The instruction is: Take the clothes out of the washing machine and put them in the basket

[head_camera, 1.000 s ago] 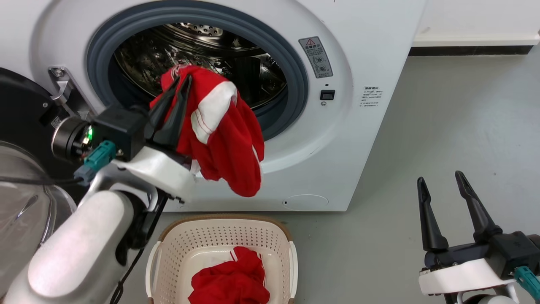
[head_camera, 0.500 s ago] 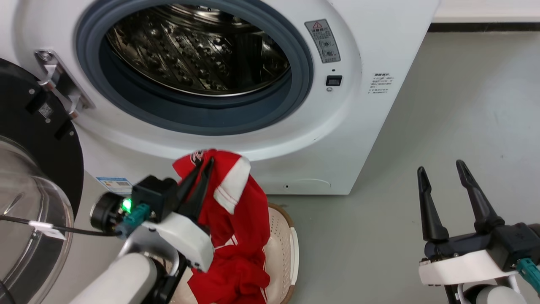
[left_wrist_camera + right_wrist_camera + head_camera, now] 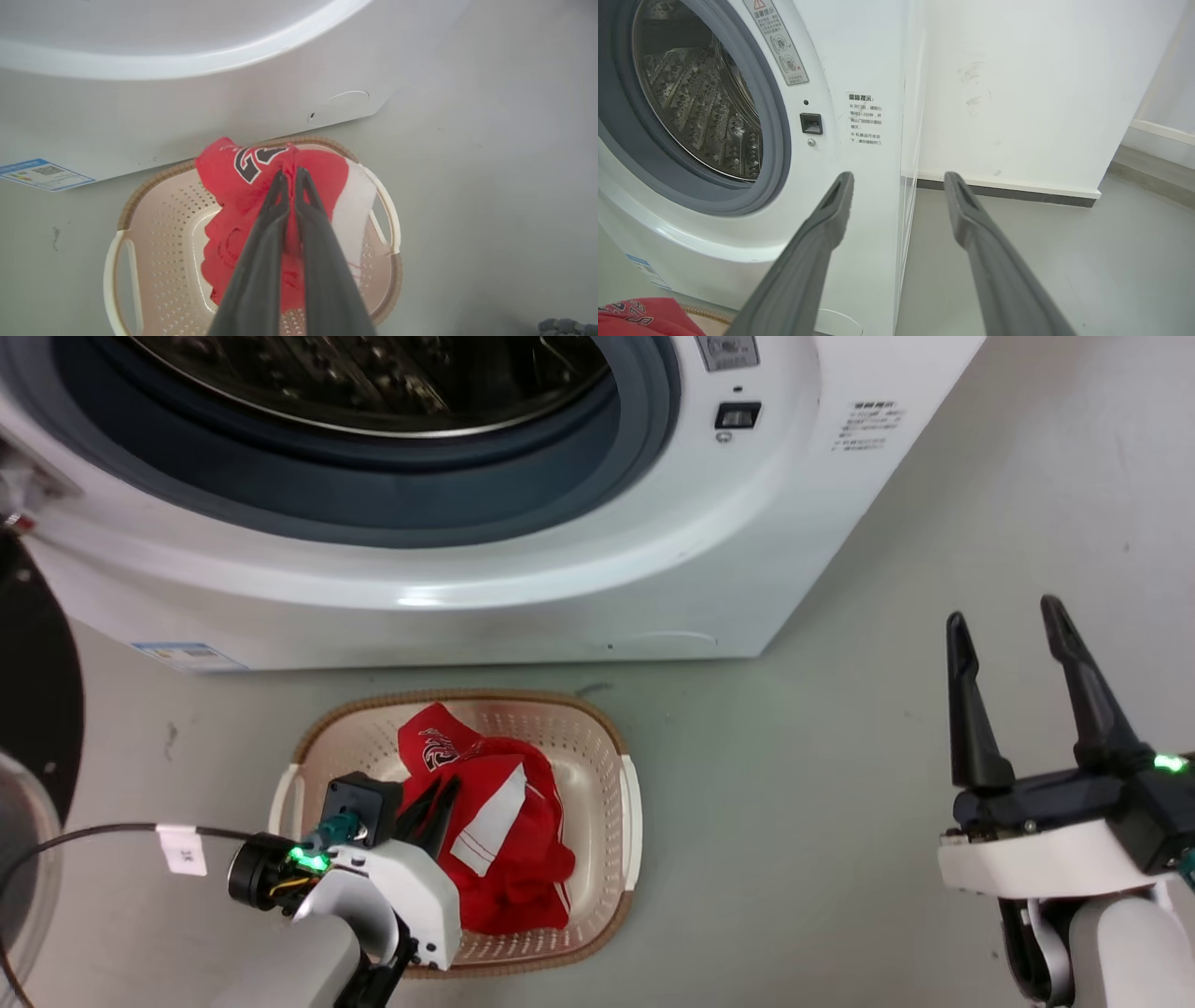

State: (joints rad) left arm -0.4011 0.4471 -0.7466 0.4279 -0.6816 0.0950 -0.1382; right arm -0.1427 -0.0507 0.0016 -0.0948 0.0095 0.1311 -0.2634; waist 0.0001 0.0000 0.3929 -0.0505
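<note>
**Jersey lowered from the drum mouth into the basket**

The left gripper (image 3: pixel 446 787) has carried the red jersey (image 3: pixel 504 845) down from the washing machine (image 3: pixel 560 588) opening. It is now over the basket (image 3: pixel 611 737), fingers pinched shut on a fold. The step in hand looks like the release: the fingers should part fully, then lift straight up from the basket so no fabric snags. The jersey hangs from the left fingers over the basket, white trim and dark-edged numerals showing. The right gripper (image 3: pixel 1002 611), well right of the basket, stands wide open and empty.

White forearms (image 3: pixel 411 891), dark tapered claw fingers (image 3: pixel 971 709), green lights (image 3: pixel 303 859), teal plug (image 3: pixel 334 828)
</note>
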